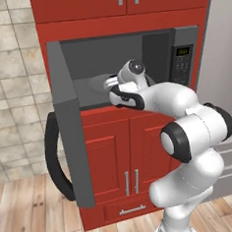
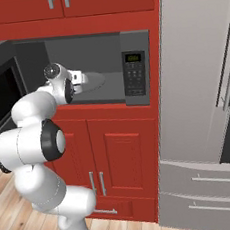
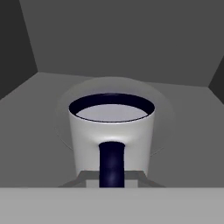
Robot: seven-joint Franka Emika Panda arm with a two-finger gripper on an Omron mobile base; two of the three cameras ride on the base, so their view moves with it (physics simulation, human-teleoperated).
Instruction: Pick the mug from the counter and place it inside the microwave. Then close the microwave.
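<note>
Left base view looks forward from behind the white arm (image 1: 188, 132), rising lower right; right base view from the opposite side, arm lower left. Both share the wide grey microwave (image 1: 182, 58) cavity in red cabinetry. Hand view sits close inside, facing the pale cylindrical mug (image 3: 111, 131).

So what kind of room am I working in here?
A home-style kitchen, rendered. A built-in microwave sits open in a wall of red cabinets, a steel fridge stands to its right, and the floor is wood planks. The gripper is inside the microwave, shut on the mug.
</note>
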